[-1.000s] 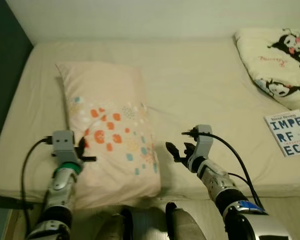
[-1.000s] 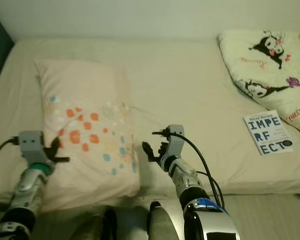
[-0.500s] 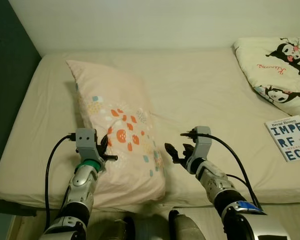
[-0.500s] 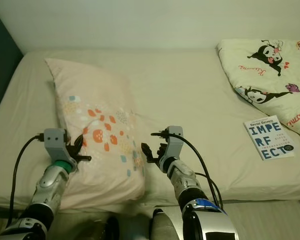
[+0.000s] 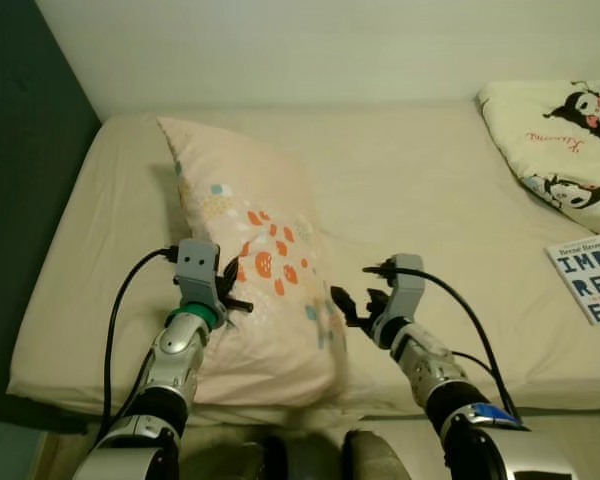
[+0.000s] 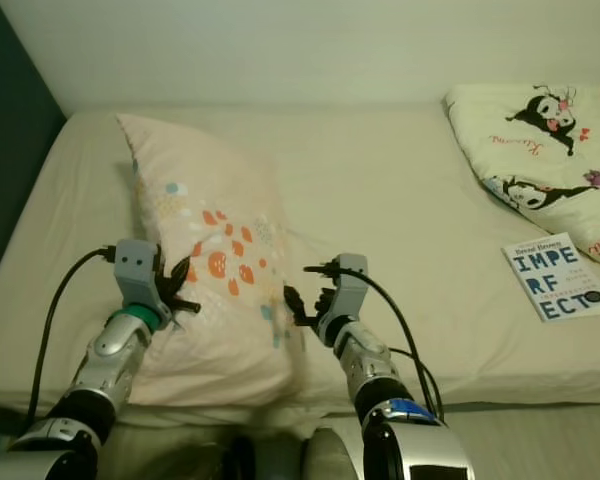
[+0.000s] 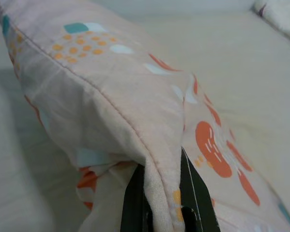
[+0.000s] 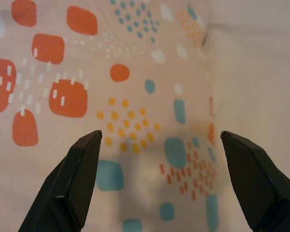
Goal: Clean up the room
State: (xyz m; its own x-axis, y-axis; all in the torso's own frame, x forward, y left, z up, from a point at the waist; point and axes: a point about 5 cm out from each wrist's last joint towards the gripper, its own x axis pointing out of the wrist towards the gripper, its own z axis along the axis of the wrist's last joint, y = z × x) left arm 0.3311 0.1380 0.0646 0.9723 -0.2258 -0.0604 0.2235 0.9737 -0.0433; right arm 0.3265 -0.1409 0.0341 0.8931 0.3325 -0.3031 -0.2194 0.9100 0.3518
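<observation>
A pale pink pillow (image 5: 260, 250) with orange and teal spots lies on the cream bed (image 5: 420, 190), its near left edge lifted. My left gripper (image 5: 236, 292) is shut on that edge; in the left wrist view the seam (image 7: 157, 193) is pinched between the black fingers (image 7: 195, 193). My right gripper (image 5: 348, 305) stands open just right of the pillow's near right side, its fingers (image 8: 70, 183) spread wide over the spotted fabric (image 8: 135, 121) without touching it.
A white book (image 5: 588, 275) with large teal letters lies at the bed's right edge. A cream cartoon-print blanket (image 5: 560, 125) is bunched at the far right. A dark wall (image 5: 25, 180) borders the bed on the left. The bed's middle is bare sheet.
The left gripper has pulled the pillow's left edge up and toward the right, so the pillow now stands tilted. The camera shifted left. The right gripper stayed open beside it.
</observation>
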